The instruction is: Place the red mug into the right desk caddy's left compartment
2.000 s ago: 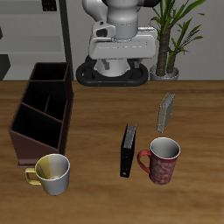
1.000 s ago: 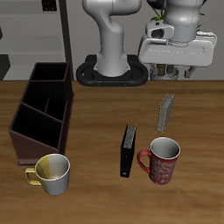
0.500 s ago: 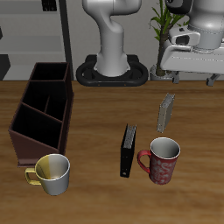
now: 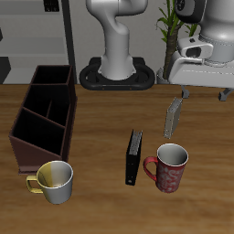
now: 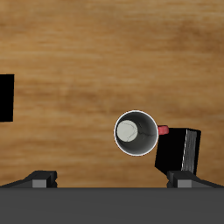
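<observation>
No readable txt anywhere from my cams: no labels, brands, nos. or signs. Red mug (image 4: 170,167) carries only pale speckles, black book (image 4: 134,156) spine has only a small pale mark, caddy (image 4: 43,116) walls are plain, and the grey book (image 4: 173,116) cover is too blurred to read.

The table (image 4: 91,196) shows warm wood grain with a soft sheen; the red mug (image 4: 169,169) looks glazed and speckled, the cream mug (image 4: 55,181) glazed inside, the caddy (image 4: 43,117) matt brown, the book (image 4: 134,157) dull black
</observation>
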{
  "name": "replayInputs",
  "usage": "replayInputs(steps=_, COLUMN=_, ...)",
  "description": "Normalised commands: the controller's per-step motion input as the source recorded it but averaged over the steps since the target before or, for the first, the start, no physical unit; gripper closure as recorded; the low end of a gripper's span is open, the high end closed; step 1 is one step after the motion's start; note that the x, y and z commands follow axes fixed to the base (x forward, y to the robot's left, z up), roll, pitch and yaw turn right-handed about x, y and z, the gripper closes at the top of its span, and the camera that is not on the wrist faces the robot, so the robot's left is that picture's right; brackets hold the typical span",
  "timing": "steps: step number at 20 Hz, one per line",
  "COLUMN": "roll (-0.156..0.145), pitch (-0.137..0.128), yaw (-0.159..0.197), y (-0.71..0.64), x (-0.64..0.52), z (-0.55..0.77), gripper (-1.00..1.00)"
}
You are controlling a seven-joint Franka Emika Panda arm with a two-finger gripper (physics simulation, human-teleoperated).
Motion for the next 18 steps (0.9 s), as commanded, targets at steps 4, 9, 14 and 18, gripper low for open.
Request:
replayInputs(steps=4, roll=0.035, pitch=0.009, yaw=0.013, y=-0.08, x=0.20, z=-0.22, gripper=-1.00)
replayInputs(steps=9, roll=0.046, pitch=-0.003, yaw=-0.015, y=0.01, x=0.03, z=-0.32, gripper=-1.00)
replayInputs(steps=14, roll=0.039, pitch=0.002, yaw=0.006, y=-0.04, x=0.10, z=-0.32, gripper=-1.00)
replayInputs(steps=18, roll=-0.005, pitch=-0.017, yaw=0.001, y=-0.09, x=0.06, z=-0.36, gripper=-1.00)
